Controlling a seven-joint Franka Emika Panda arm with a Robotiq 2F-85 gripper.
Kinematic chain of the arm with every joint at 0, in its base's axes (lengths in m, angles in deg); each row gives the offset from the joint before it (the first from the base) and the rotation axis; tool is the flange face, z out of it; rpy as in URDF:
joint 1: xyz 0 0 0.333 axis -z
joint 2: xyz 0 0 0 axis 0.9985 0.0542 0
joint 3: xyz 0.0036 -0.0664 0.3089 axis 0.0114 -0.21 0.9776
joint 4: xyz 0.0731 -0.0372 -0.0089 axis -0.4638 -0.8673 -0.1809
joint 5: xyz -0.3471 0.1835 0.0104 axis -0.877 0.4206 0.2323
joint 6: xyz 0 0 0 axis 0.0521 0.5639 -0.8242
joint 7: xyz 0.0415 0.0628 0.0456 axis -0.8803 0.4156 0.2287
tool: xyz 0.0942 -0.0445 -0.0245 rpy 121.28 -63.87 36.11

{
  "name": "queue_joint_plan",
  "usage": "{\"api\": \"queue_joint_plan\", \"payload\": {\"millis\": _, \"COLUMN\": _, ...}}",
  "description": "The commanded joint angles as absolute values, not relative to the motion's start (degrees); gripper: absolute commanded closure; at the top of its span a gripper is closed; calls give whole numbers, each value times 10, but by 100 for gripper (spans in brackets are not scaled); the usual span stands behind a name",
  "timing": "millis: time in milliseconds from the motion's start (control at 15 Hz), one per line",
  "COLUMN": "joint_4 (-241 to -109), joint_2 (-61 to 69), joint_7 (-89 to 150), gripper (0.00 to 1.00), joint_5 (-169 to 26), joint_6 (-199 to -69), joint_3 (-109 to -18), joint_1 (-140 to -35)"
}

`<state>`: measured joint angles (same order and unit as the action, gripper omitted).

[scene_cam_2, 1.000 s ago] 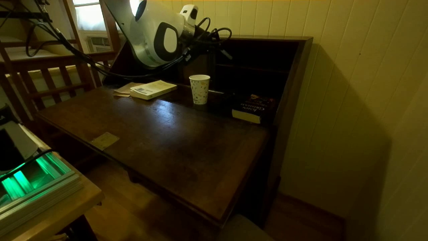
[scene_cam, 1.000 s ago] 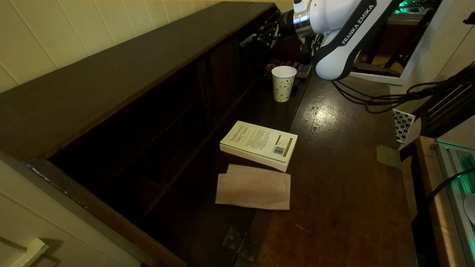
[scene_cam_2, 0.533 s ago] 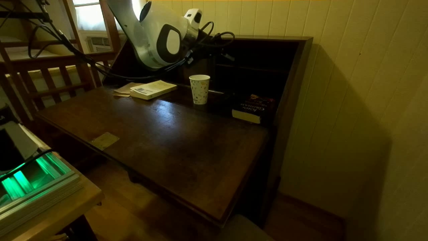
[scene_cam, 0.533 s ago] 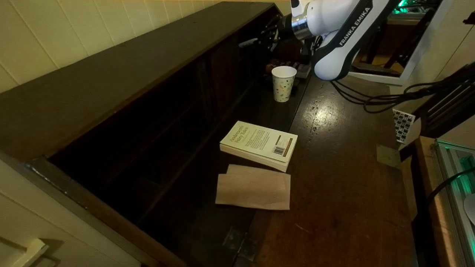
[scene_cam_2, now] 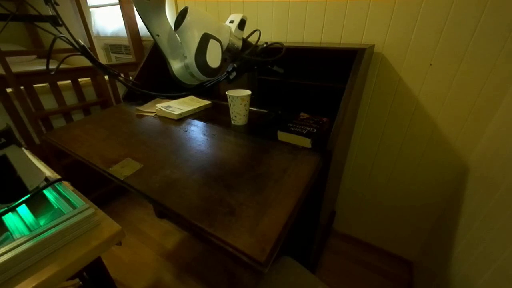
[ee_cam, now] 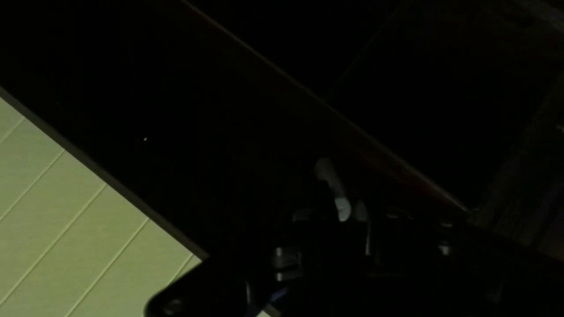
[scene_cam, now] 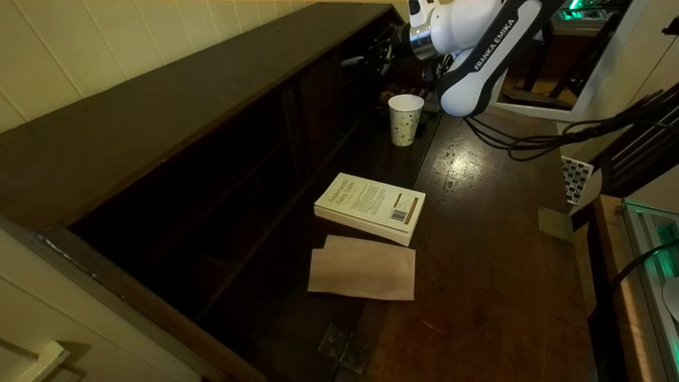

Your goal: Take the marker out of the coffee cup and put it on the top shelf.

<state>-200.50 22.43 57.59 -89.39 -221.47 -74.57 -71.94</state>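
My gripper (scene_cam: 377, 57) is at the far end of the dark shelving unit, in front of its upper compartment. It is shut on the marker (scene_cam: 352, 61), whose light grey end sticks out towards the unit. The marker also shows in an exterior view (scene_cam_2: 277, 69) and between the dark fingertips in the wrist view (ee_cam: 335, 187). The white speckled coffee cup (scene_cam: 406, 122) stands upright on the desk below the gripper and also shows in an exterior view (scene_cam_2: 239, 108). The unit's top board (scene_cam: 212, 79) runs above the compartments. The wrist view is very dark, so finger edges are hard to see.
A pale book (scene_cam: 371, 207) and brown paper (scene_cam: 363, 270) lie on the desk (scene_cam: 477, 276). A dark thick book (scene_cam_2: 302, 130) lies near the unit's side wall (scene_cam_2: 352, 100). An inner shelf edge (scene_cam_2: 304, 82) crosses the upper compartment. Cables hang from the arm.
The arm has moved a little towards the shelving unit and slightly lower, carrying the marker deeper into the shadow of the upper compartment. The cup and books have not moved.
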Motion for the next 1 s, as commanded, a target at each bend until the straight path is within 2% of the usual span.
{"api": "queue_joint_plan", "payload": {"millis": 0, "joint_4": -1968, "joint_2": 248, "joint_7": 552, "gripper": 96, "joint_5": -912, "joint_6": -2204, "joint_3": -734, "joint_1": -705}}
{"api": "queue_joint_plan", "payload": {"millis": 933, "joint_4": -1905, "joint_2": 283, "joint_7": 502, "gripper": 96, "joint_5": -923, "joint_6": -2153, "joint_3": -699, "joint_1": -680}}
